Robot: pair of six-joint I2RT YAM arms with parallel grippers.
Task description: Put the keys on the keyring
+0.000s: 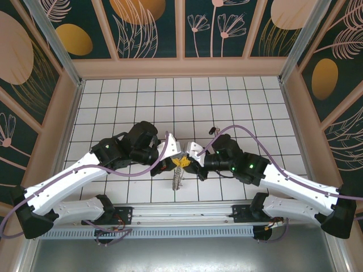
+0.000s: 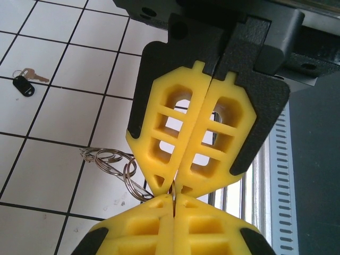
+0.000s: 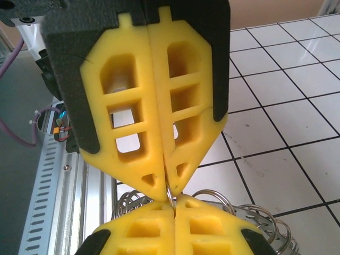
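The left gripper (image 2: 173, 202) reaches in from the left, its yellow fingers (image 2: 138, 231) pressed together on a thin wire loop of the keyring (image 1: 177, 179), whose silvery coils hang down above the white tiled table (image 1: 227, 102). Meeting it tip to tip, the right gripper (image 3: 174, 206) pinches the same wire, its fingers (image 3: 210, 231) likewise closed. The keys (image 2: 24, 84), dark with a reddish spot, lie flat on a tile farther back, well apart from the ring

Bright, even overhead light leaves only soft shadows on the white worktop (image 1: 227, 96). In the wrist views, the nearest yellow fingers (image 2: 159, 204) look slightly soft.
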